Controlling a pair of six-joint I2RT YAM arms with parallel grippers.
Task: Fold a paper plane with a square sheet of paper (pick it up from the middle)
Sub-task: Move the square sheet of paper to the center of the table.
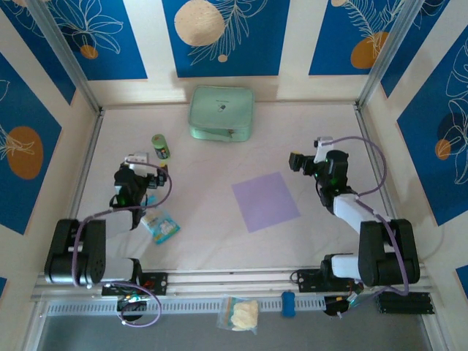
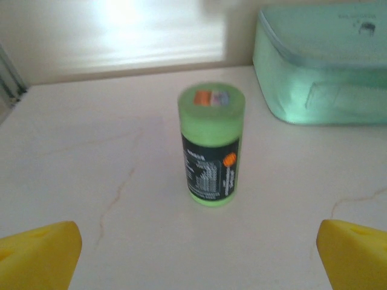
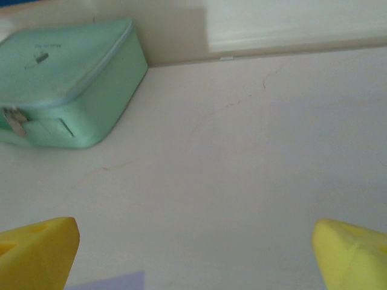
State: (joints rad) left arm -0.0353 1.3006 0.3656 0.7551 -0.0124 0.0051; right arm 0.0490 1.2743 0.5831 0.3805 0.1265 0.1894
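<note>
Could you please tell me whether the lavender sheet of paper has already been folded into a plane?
No, the square sheet of paper lies as a flat, full square on the table.

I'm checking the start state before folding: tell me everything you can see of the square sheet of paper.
The square sheet of paper is thin, plain lavender-purple, with no visible fold or crease. It lies flat on the pale table, turned slightly askew, right of centre, nearer the right arm. Only the table touches it; nothing holds it.
</note>
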